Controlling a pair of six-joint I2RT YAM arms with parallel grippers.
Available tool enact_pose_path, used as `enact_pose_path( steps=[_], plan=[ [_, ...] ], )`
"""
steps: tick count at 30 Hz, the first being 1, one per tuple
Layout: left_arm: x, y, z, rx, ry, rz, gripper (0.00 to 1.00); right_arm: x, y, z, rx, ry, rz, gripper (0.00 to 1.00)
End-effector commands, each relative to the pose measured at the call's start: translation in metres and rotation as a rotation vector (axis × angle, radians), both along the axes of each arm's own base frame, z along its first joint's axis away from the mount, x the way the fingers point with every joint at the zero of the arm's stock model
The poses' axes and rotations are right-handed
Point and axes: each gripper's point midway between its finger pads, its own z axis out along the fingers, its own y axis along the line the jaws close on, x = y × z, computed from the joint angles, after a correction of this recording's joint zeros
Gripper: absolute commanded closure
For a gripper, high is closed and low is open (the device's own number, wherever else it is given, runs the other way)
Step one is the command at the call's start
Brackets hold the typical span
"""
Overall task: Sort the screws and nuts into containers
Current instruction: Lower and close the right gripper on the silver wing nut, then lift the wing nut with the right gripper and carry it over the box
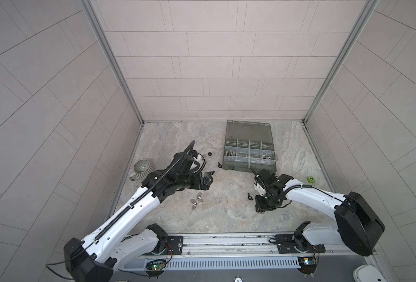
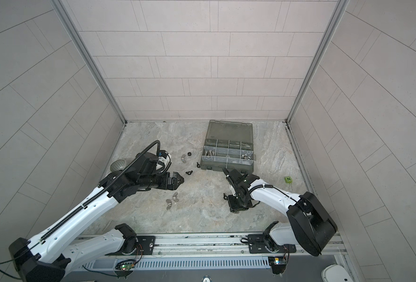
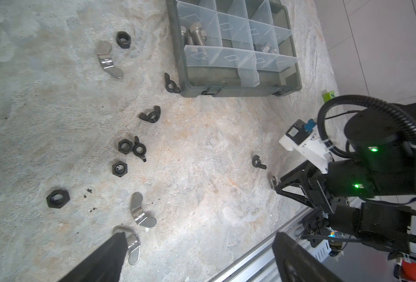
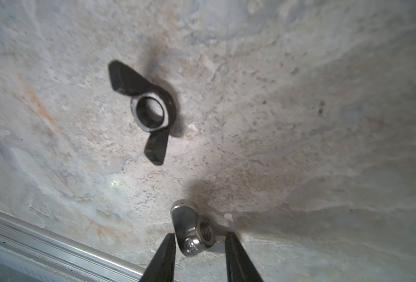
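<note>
My right gripper (image 4: pixel 200 235) points down at the table near the front, its two black fingers on either side of a silver wing nut (image 4: pixel 192 232) with a small gap on one side. A black wing nut (image 4: pixel 150 112) lies just beyond it. In both top views my left gripper (image 1: pixel 208 182) hovers wide open and empty over the table's left middle. Scattered nuts lie below it: silver wing nuts (image 3: pixel 141 212) and black hex nuts (image 3: pixel 122 146). The grey organizer box (image 1: pixel 248 166) stands open at the back right, with screws (image 3: pixel 197 34) in one of its containers.
A ribbed mug (image 1: pixel 142 168) lies by the left wall. A green cube (image 1: pixel 311 180) sits near the right wall. A metal rail (image 1: pixel 226 240) runs along the table's front edge. More black wing nuts (image 3: pixel 150 116) lie between the left gripper and the box.
</note>
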Motion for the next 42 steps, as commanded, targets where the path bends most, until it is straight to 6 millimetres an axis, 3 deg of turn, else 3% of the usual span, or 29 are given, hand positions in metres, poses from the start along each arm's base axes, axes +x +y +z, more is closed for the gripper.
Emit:
enact_pose_path(
  steps=[1,6,11,15,23,28,33,38,42],
  plan=[
    [-0.003,-0.016,0.019,-0.052,-0.024,-0.079,0.0,-0.002,0.0,-0.006,-0.009,0.01,0.008,0.66],
    [-0.011,-0.026,0.017,-0.056,0.007,-0.149,0.0,-0.003,-0.001,-0.012,-0.016,0.023,0.006,0.71],
    [-0.009,-0.026,0.017,-0.035,0.005,-0.161,0.0,-0.003,0.001,-0.012,-0.016,0.029,0.001,0.94],
    [-0.005,-0.026,0.018,-0.023,-0.003,-0.156,0.0,-0.004,-0.001,-0.007,-0.02,0.028,0.003,0.95],
    [0.017,-0.024,0.023,0.07,0.011,-0.108,0.0,0.012,0.004,0.037,0.008,-0.054,0.008,0.96],
    [0.037,-0.035,0.032,0.099,0.009,-0.116,0.0,0.04,0.018,0.072,0.034,-0.121,0.014,0.96],
    [0.069,-0.038,0.046,0.128,-0.046,-0.074,0.0,0.076,0.029,0.093,0.046,-0.165,0.001,0.96],
    [0.104,-0.029,0.056,0.144,-0.058,0.0,0.0,0.12,0.035,0.104,0.055,-0.182,-0.016,0.96],
    [0.119,-0.028,0.058,0.129,-0.058,0.014,0.0,0.158,0.036,0.107,0.066,-0.192,-0.039,0.96]
  ],
)
